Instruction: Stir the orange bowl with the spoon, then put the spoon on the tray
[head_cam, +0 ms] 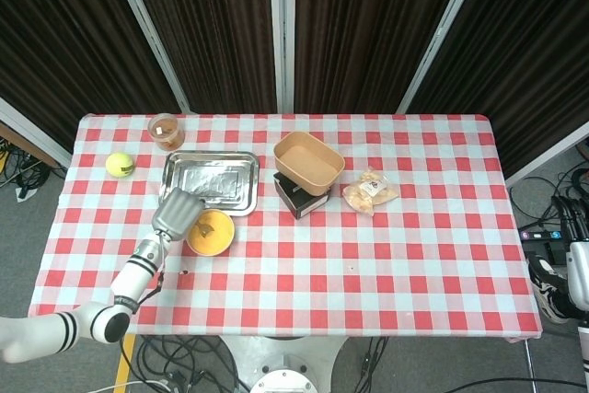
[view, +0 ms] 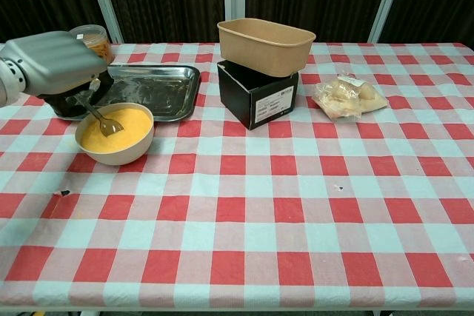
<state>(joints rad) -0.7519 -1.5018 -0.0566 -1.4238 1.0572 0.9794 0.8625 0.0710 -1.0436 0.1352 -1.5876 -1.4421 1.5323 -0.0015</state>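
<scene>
1. A red-and-white checked cloth (view: 244,205) covers the surface from edge to edge.
2. A tan paper tub (view: 266,46) sits tilted atop a black box (view: 255,95) near the middle of the far half; the box carries a white label on its front.
3. A clear bag of pale, lumpy food (view: 348,97) lies just right of the box.
4. A small lidded cup (head_cam: 166,131) with orange-brown contents stands near the far left edge.
5. A yellow-green ball (head_cam: 120,165) rests near the left edge, apart from the cup.
6. Dark curtains (head_cam: 368,25) hang behind.
</scene>
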